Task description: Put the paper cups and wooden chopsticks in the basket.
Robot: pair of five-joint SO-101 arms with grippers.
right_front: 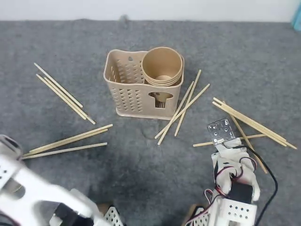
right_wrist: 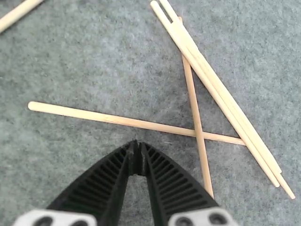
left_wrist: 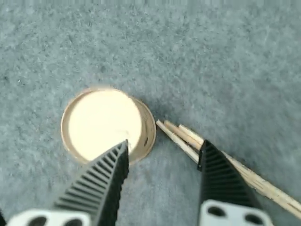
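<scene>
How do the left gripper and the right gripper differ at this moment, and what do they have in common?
The left gripper is open; the right gripper is shut. The left gripper hangs over a paper cup and chopsticks; the right gripper hangs over crossed chopsticks. Both are black and ribbed, and both hold nothing.

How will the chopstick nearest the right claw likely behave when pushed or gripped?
The chopstick looks thin and straight, so probably stiff and light. Lying flat on the carpet, it may pivot or roll rather than slide. It crosses another chopstick, so pushing likely disturbs that.
</scene>
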